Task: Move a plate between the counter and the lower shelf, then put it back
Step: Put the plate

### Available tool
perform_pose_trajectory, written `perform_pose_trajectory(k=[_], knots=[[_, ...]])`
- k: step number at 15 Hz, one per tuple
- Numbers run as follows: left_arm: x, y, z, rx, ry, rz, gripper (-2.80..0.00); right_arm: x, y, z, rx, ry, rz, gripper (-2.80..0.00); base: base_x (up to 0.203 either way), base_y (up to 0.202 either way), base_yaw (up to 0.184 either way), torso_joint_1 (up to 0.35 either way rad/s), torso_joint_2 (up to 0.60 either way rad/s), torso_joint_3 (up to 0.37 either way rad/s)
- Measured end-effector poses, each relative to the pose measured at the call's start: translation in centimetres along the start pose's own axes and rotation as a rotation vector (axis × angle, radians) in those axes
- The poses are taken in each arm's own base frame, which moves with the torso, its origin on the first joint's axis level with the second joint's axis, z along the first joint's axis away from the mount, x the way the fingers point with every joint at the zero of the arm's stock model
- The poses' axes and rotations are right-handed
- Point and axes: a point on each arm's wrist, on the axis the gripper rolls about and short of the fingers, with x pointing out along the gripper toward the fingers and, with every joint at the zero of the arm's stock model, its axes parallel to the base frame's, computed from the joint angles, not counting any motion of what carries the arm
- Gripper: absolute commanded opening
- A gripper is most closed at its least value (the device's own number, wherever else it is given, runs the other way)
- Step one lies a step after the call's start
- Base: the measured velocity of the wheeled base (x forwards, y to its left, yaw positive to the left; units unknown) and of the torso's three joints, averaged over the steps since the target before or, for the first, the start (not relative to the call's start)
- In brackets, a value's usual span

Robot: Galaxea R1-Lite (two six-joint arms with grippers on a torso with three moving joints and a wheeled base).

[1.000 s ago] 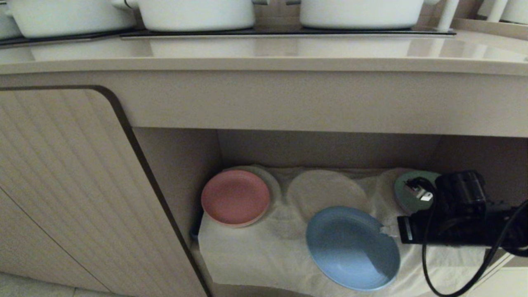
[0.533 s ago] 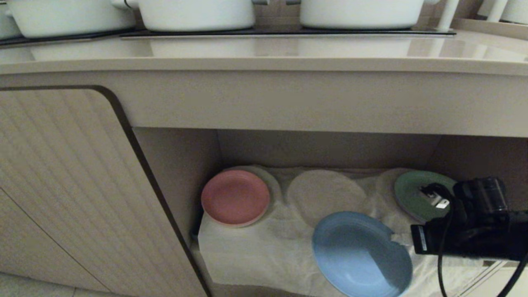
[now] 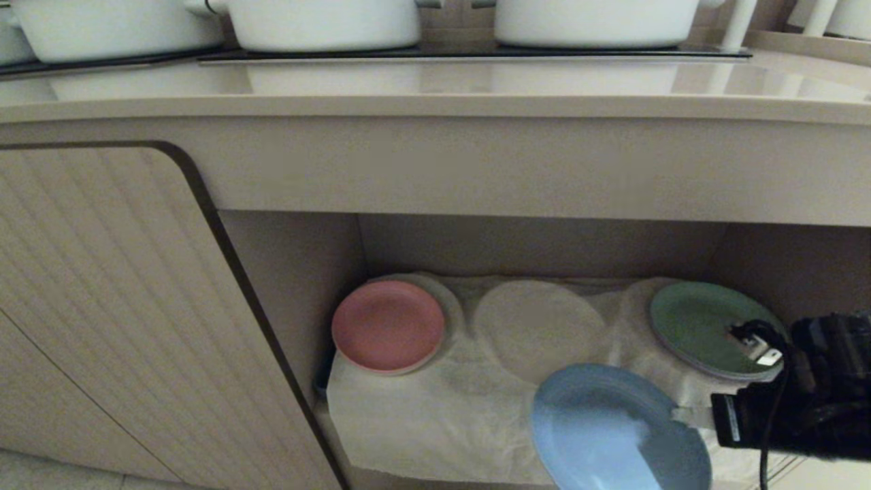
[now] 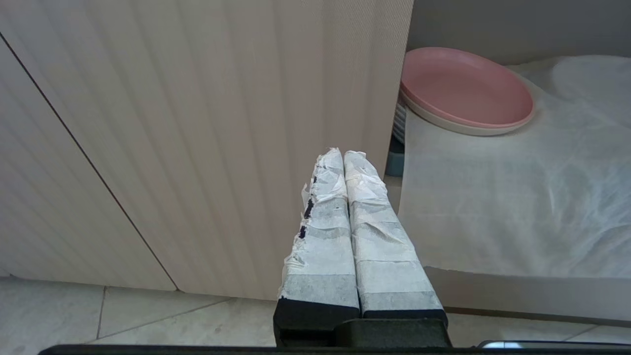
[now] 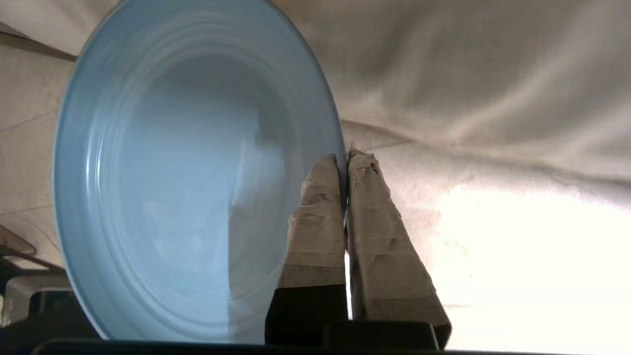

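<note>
1. Right gripper [image 3: 684,416], taped fingers [image 5: 320,212] pinched tight on the rim of the round matte light-blue plate [image 3: 616,435], at the plate's right edge.
2. Plate tilted, hanging at the front lip of the lower shelf [image 3: 422,422], over the wrinkled white cloth liner, to the left of the gripper; broad face turned toward the wrist camera.
3. Left gripper [image 4: 343,160], clamped on nothing, parked low before the ribbed beige cabinet door [image 3: 102,306], left of the plate; right arm plainly the nearer one.
4. Farther back from the plate: round pink plate [image 3: 388,325] to the rear left, round green plate [image 3: 701,327] to the rear right.
5. Long smooth beige counter [image 3: 435,95] above the plate, thick front edge overhanging; likely need to draw the plate clear forward before lifting.
</note>
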Motion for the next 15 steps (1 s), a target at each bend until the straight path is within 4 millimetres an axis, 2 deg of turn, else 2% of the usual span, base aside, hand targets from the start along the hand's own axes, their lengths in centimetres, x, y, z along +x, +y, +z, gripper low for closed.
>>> perform_pose_trajectory(k=[6, 15], knots=[[0.0, 0.0, 0.0, 0.000, 0.000, 0.000, -2.80, -3.7, 0.2, -1.9, 0.055, -0.004, -0.042, -2.80, 0.000, 0.000, 0.000, 0.000, 0.00, 0.000], [0.0, 0.0, 0.0, 0.000, 0.000, 0.000, -2.80, -8.3, 2.1, -5.4, 0.040, -0.059, -0.045, -2.80, 0.000, 0.000, 0.000, 0.000, 0.00, 0.000]])
